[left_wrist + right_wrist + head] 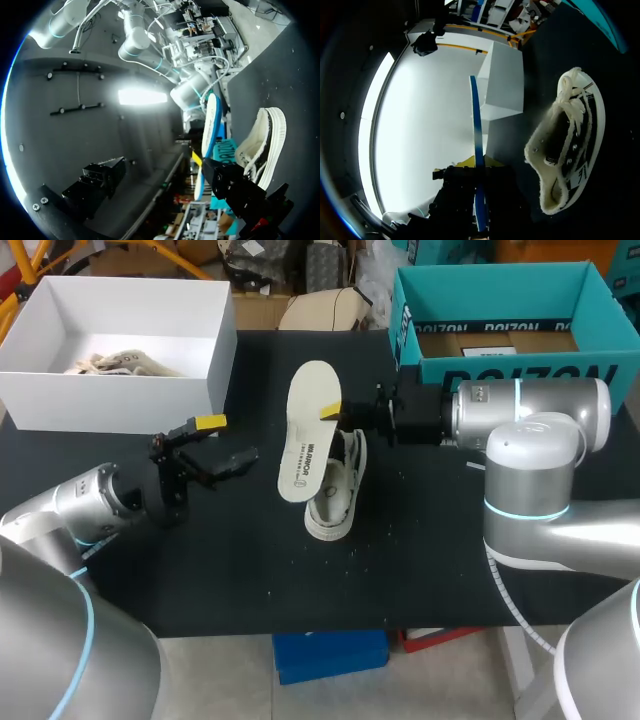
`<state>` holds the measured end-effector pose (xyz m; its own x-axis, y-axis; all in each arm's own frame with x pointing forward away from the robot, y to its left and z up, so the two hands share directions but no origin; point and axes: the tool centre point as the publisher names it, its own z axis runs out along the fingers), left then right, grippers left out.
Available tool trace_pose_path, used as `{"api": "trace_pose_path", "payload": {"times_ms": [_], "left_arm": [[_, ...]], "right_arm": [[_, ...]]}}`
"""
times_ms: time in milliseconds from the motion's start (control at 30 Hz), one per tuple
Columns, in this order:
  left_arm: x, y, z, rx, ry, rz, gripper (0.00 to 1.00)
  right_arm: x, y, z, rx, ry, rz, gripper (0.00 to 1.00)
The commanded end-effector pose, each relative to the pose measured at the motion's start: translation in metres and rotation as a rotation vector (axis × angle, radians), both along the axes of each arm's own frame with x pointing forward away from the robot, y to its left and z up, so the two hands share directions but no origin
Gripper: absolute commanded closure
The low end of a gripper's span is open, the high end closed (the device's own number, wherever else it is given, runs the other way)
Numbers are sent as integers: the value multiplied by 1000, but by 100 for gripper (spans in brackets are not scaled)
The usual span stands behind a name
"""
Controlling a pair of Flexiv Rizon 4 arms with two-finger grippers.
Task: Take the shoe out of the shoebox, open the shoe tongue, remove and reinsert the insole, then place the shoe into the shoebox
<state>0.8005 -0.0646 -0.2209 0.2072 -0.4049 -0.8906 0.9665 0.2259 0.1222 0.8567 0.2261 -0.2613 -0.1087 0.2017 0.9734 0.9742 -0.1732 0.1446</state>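
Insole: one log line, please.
white flat insole: held by right end effector | white canvas shoe: on black table | left end effector: open

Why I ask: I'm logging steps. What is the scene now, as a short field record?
shoe: on the table, ungripped
insole: out of the shoe, raised, gripped by the right pincer
left pincer: open, empty, apart from the shoe
white box: far left on the table, something pale inside

shoe [338,495] 1 | insole [305,435] 1 | white box [110,400] 1 | teal box [500,373] 1 | left hand [225,440] 1 | right hand [338,418] 1
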Motion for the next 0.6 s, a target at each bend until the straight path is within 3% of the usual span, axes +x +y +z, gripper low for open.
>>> {"api": "trace_pose_path", "payload": {"times_ms": [33,400,600], "left_arm": [[-3,4,6,27,-15,13,0],[0,10,5,160,-130,42,0],[1,4,-2,194,-125,0,0]], "right_arm": [[0,1,0,-1,0,-2,100],[0,1,0,-1,0,-2,100],[0,1,0,-1,0,-2,100]]}}
